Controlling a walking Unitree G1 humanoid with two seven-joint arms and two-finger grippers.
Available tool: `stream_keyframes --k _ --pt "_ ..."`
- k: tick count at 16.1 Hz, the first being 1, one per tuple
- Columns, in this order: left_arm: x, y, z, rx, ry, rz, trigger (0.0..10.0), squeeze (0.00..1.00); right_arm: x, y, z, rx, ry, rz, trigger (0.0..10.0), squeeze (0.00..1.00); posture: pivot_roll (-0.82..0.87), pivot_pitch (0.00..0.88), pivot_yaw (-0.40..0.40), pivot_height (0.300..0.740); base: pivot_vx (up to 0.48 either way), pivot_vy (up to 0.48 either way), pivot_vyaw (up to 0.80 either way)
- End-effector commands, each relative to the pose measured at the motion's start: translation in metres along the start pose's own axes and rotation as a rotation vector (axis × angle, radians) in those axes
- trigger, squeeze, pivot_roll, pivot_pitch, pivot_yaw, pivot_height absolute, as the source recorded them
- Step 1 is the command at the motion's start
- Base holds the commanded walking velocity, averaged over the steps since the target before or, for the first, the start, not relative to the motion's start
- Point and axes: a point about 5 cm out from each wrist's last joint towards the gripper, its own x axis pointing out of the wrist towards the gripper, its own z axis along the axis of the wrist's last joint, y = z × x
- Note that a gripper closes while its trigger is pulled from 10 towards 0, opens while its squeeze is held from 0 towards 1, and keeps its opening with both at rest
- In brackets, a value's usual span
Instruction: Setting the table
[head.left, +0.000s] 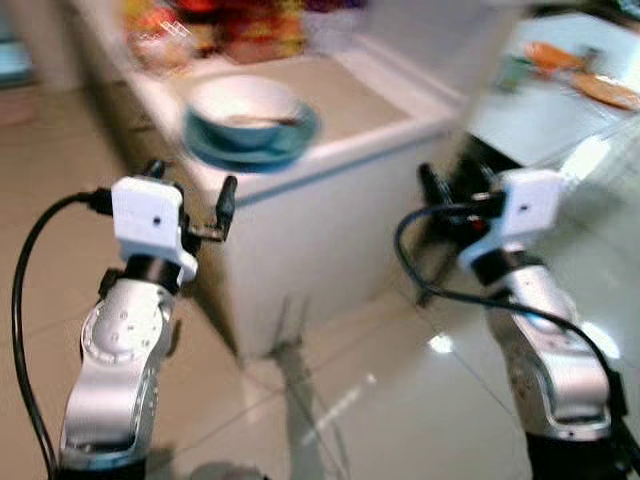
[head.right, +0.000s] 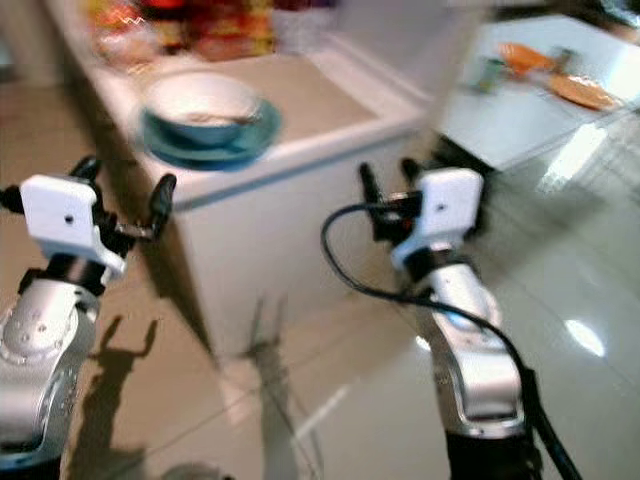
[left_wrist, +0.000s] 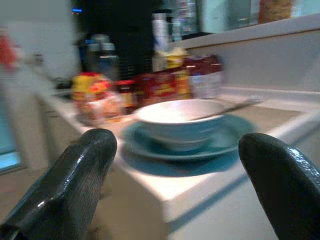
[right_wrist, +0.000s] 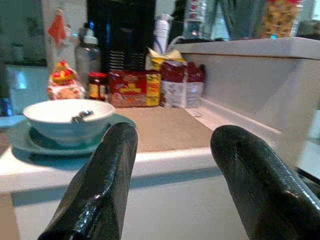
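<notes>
Bowl (head.left: 245, 108) on plate (head.left: 205, 145), white counter (head.left: 370, 105) corner

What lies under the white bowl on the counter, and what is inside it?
The bowl sits on a teal plate near the counter corner. A utensil rests inside, its handle over the rim. Its lower end and any food are hidden.

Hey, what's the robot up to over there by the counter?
It faces a white counter where a bowl with a utensil in it sits on a blue plate near the edge. Both grippers are raised, open and empty: the left gripper just short of the plate, the right gripper by the counter's side.
</notes>
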Motion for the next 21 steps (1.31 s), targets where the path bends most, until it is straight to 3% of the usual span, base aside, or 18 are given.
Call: stream_keyframes --k 1,6,13,17,19,20,21 --pt "0.004 -0.001 0.004 0.024 -0.005 -0.014 10.0 0.00 0.004 -0.004 0.007 -0.004 -0.023 0.000 10.0 0.00 0.14 0.001 -0.086 0.740 0.480 0.000 0.80" --pt "0.012 -0.002 0.009 0.039 -0.012 -0.030 10.0 0.00 0.020 -0.028 0.026 -0.077 -0.004 0.004 10.0 0.00 0.13 0.000 -0.076 0.740 0.480 0.000 0.80" --pt "0.010 0.000 0.008 0.039 -0.001 -0.016 10.0 0.00 0.028 -0.030 0.051 -0.183 0.015 0.180 10.0 0.00 0.13 0.000 -0.086 0.740 0.480 0.000 0.80" --pt "0.006 -0.015 0.007 -0.002 0.005 -0.174 10.0 0.00 0.031 -0.041 0.068 -0.109 0.045 0.110 10.0 0.00 0.11 0.013 -0.082 0.740 0.000 0.000 0.00" --pt "0.004 -0.019 0.011 -0.013 -0.010 -0.241 10.0 0.00 0.029 -0.048 0.068 -0.013 0.166 0.078 10.0 0.00 0.10 0.023 -0.082 0.740 0.000 0.000 0.00" --pt "0.004 -0.020 0.011 -0.015 -0.006 -0.259 10.0 0.00 0.026 -0.051 0.070 -0.004 0.201 0.074 10.0 1.00 0.09 0.031 -0.081 0.740 0.000 0.000 0.00" --pt "0.004 -0.021 0.011 -0.017 -0.004 -0.265 10.0 0.00 0.024 -0.052 0.071 -0.006 0.213 0.072 10.0 1.00 0.09 0.031 -0.081 0.740 0.000 0.000 0.00"
